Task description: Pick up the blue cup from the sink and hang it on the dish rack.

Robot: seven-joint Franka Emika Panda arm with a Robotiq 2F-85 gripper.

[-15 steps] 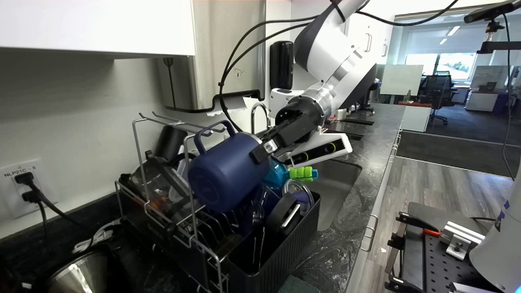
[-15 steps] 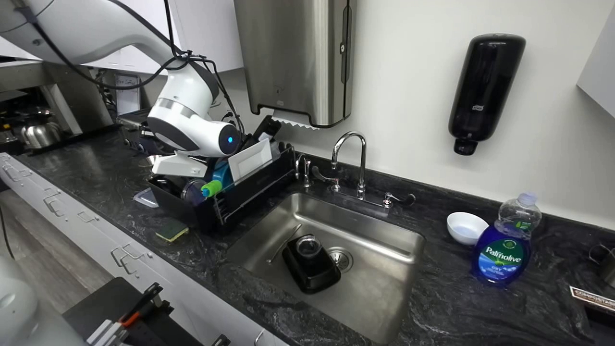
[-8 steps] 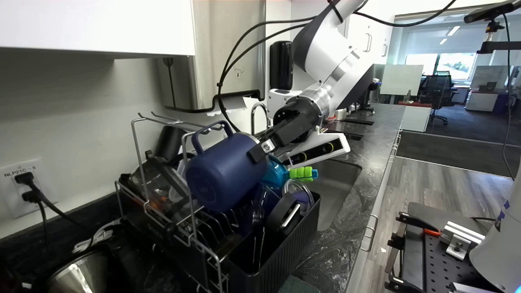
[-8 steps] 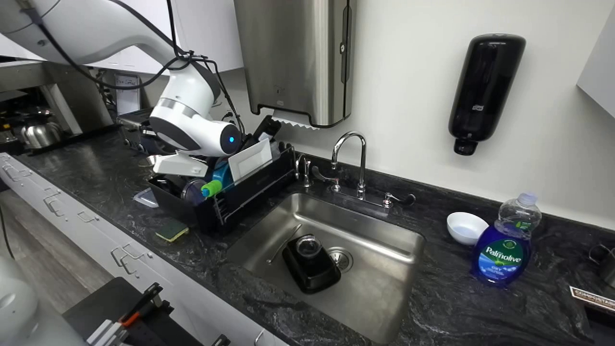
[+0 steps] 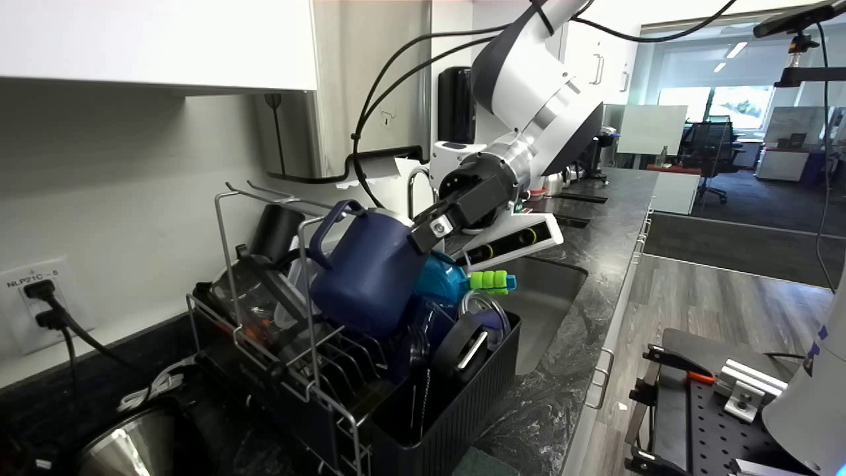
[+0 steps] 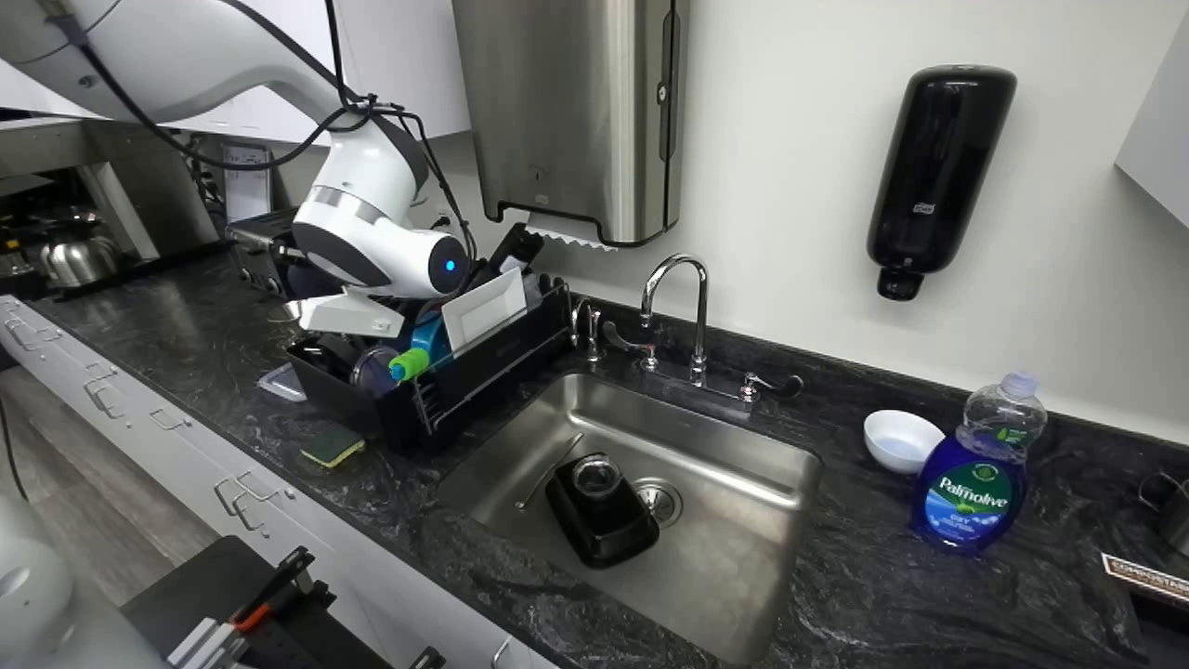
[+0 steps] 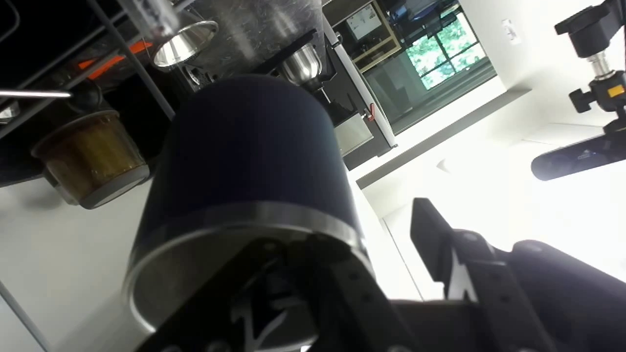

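The blue cup (image 5: 370, 277) is over the dish rack (image 6: 506, 358), tilted, with its handle (image 5: 324, 231) beside the prongs of the rack's upper wire frame. I cannot tell for certain whether the handle rests on a prong. In the wrist view the cup (image 7: 254, 156) shows its metal rim toward me. My gripper (image 7: 367, 234) is open at the cup's mouth: one finger is inside the cup, the other finger (image 7: 428, 234) stands outside with a gap to the wall. In an exterior view the gripper (image 5: 420, 231) is at the rim. The arm hides the cup in an exterior view.
A black utensil caddy (image 5: 456, 396) and a teal bottle with a green band (image 5: 489, 282) are close below the gripper. A white plate (image 6: 485, 307) stands in the rack. The sink (image 6: 734, 520) holds a black container (image 6: 604, 520). A paper towel dispenser (image 6: 567, 111) hangs above.
The gripper has opened and the outer finger has come off the cup's wall. The cup has tipped more upright, its handle lower. The arm has shifted slightly left in an exterior view.
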